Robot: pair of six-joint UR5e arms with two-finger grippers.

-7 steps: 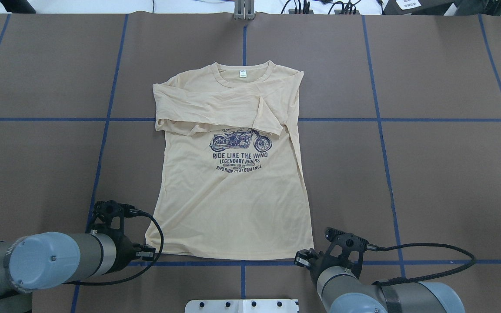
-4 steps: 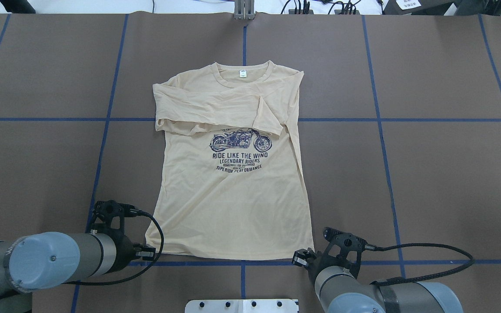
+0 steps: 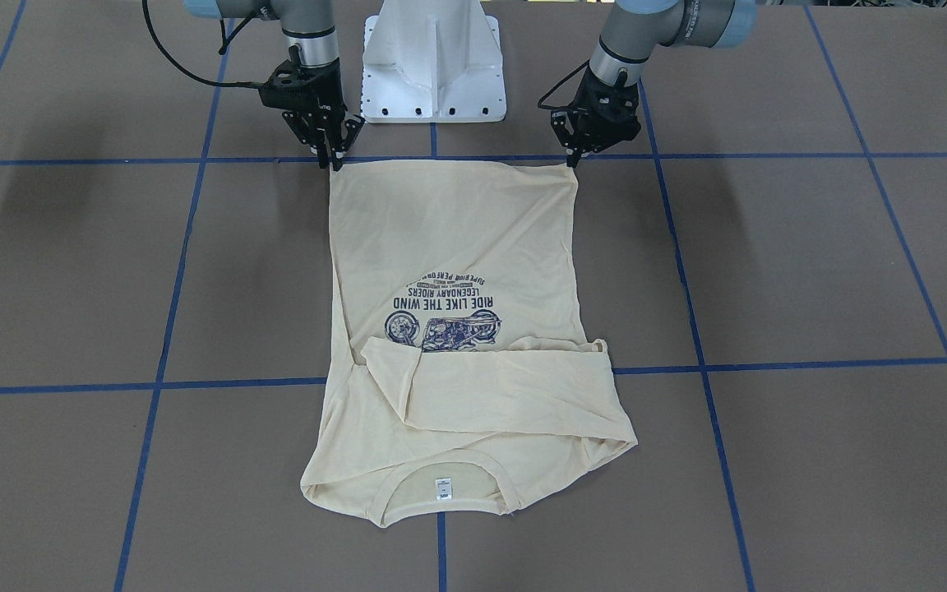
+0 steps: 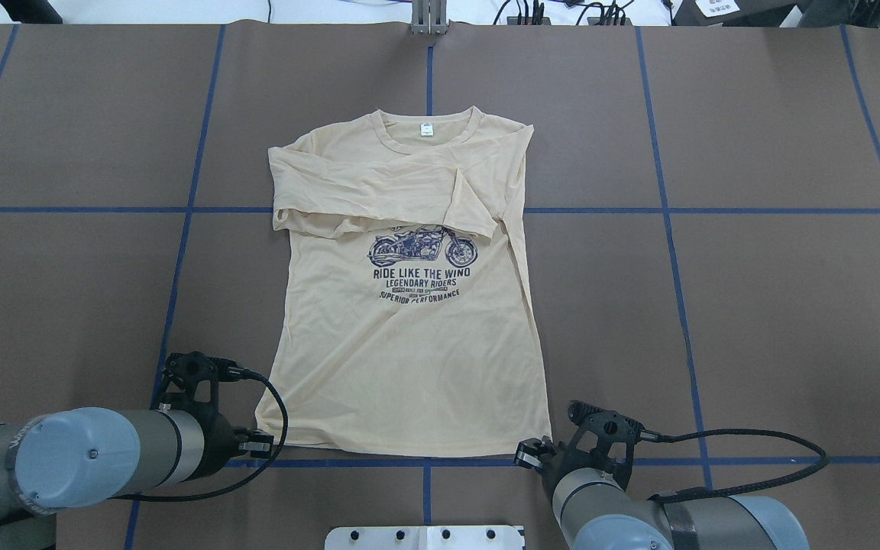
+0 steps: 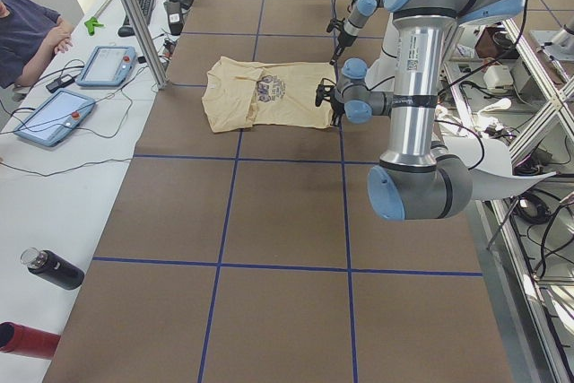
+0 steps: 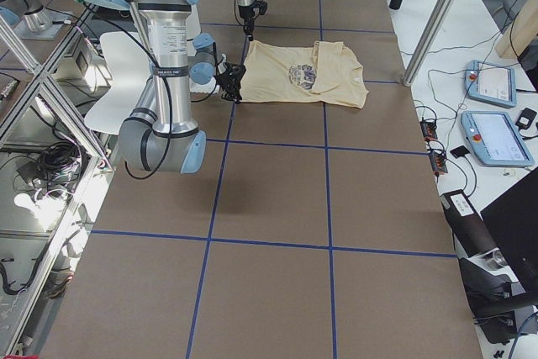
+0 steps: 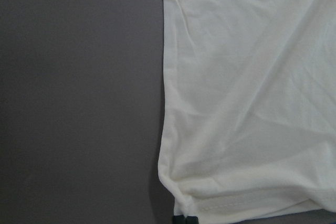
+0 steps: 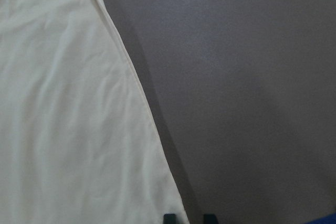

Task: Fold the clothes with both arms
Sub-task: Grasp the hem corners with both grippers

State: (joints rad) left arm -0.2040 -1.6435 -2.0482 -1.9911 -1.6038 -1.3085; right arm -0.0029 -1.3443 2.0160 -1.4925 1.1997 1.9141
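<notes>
The pale cream-yellow shirt lies flat, print up, collar and white label far from me, both sleeves folded across the chest. My left gripper stands at the hem's left corner. In the left wrist view its fingertips are pressed together where the hem corner puckers, so it is shut on the cloth. My right gripper is at the hem's right corner. In the right wrist view its fingertips stand a little apart, with the shirt's edge running down between them.
The white pedestal base stands just behind the hem, between the arms. Blue tape lines cross the brown table cover. A metal post rises at the far edge. A person sits by tablets beyond the table's far side.
The right gripper has stayed at the hem's right corner. The left arm and the shirt have not moved.
</notes>
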